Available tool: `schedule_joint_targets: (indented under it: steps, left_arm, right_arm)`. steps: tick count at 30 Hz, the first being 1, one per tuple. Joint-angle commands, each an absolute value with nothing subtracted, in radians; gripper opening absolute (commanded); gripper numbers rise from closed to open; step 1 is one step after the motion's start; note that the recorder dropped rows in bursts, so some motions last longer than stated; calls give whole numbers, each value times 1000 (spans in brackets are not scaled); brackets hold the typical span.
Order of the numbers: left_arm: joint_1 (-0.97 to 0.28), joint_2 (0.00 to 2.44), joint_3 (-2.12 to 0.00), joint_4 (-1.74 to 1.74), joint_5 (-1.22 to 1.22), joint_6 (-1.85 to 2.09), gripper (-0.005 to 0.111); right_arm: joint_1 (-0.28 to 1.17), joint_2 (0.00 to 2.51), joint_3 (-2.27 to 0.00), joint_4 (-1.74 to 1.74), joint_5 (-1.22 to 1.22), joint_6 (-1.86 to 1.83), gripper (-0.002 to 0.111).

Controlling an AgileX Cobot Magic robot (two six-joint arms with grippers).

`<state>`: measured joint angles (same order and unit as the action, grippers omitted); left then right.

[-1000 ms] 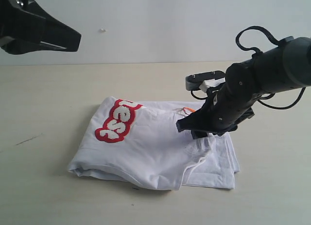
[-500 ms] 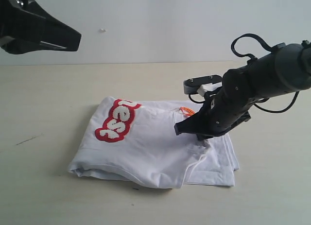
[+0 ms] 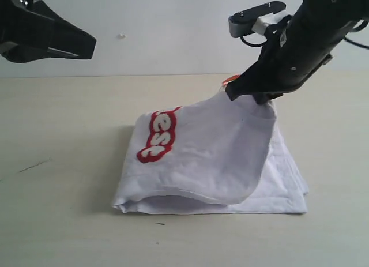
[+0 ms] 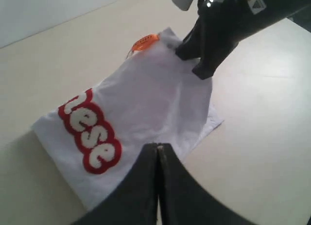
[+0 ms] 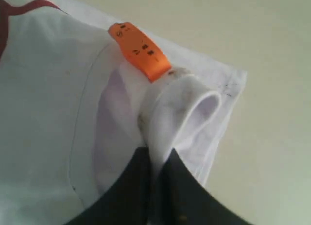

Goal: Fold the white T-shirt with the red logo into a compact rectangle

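The white T-shirt (image 3: 213,157) lies partly folded on the table, its right end pulled up into the air. The red logo (image 3: 159,136) shows on its left part, and again as the red logo (image 4: 91,131) in the left wrist view. My right gripper (image 3: 253,97) is shut on the ribbed collar (image 5: 180,108) beside the orange neck tag (image 5: 141,52), and holds that end well above the table. My left gripper (image 4: 158,148) is shut and empty, raised at the far upper left (image 3: 43,36), away from the shirt.
The beige table (image 3: 57,163) runs all round the shirt. A pale wall (image 3: 173,25) stands behind it. A small dark scratch (image 3: 34,165) marks the table at the left.
My right gripper closed on the collar and rose almost straight up, lifting the shirt's right end. The cloth on the table slid to the right. The left arm stayed still.
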<state>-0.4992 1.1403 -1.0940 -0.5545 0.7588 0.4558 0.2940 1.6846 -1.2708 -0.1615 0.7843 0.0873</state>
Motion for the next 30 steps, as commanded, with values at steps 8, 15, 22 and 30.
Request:
schedule_joint_targets:
  steps: [8, 15, 22, 30]
  left_arm:
    - [-498, 1133, -1093, -557, 749, 458, 0]
    - [-498, 1133, -1093, -554, 760, 458, 0]
    - [-498, 1133, -1093, -554, 763, 458, 0]
    - [-498, 1133, -1093, -556, 767, 458, 0]
  right_arm:
    - [291, 1736, -1324, -857, 1036, 333, 0]
    - [291, 1850, -1324, -1108, 1144, 439, 0]
    - [273, 1947, -1324, -1324, 1221, 541, 0]
    - [177, 2024, -1324, -1366, 1221, 613, 3]
